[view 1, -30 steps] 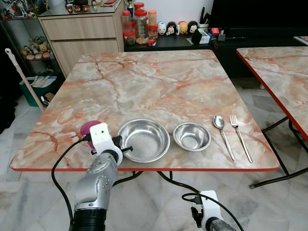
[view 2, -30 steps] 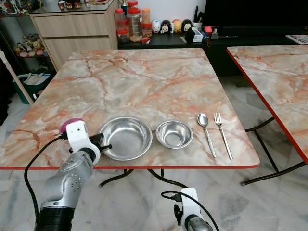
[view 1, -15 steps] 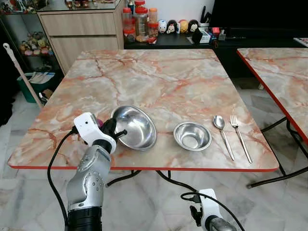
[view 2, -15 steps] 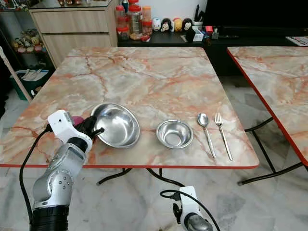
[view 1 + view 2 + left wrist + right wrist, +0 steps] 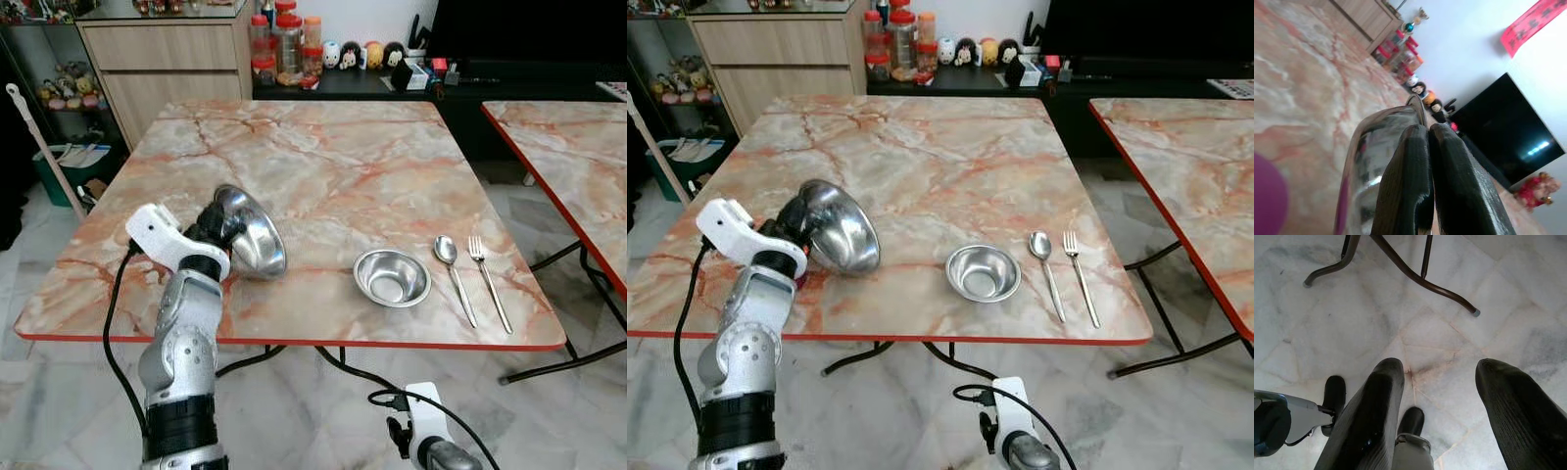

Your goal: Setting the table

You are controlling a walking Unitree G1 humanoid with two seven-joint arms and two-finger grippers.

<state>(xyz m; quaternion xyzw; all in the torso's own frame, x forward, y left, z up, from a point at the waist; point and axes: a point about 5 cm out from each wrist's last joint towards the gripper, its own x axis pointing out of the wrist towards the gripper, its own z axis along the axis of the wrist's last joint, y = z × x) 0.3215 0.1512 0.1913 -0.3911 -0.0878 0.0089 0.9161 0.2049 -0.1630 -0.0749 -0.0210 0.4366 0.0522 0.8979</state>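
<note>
My left gripper (image 5: pixel 219 226) is shut on the rim of the large steel bowl (image 5: pixel 251 233). It holds the bowl tipped up on edge above the front left of the marble table (image 5: pixel 323 166). In the left wrist view the fingers (image 5: pixel 1409 171) press together over the bowl's rim (image 5: pixel 1376 147), with a purple object (image 5: pixel 1266 196) blurred close by. A small steel bowl (image 5: pixel 391 277) sits near the front edge, with a spoon (image 5: pixel 453 274) and a fork (image 5: pixel 489 277) lying to its right. My right gripper (image 5: pixel 1440 369) hangs open over the floor below the table's edge.
A second marble table (image 5: pixel 568 137) stands to the right across a narrow gap. Behind are a wooden cabinet (image 5: pixel 167 59), jars (image 5: pixel 284 49) and a dark low unit (image 5: pixel 529 69). A broom handle (image 5: pixel 39 147) leans at the left. Table legs (image 5: pixel 1415 276) cross the tiled floor.
The left gripper has lifted the large bowl off the table, tipped it from flat onto its edge and carried it left and farther from the front edge. The right arm has stayed low.
</note>
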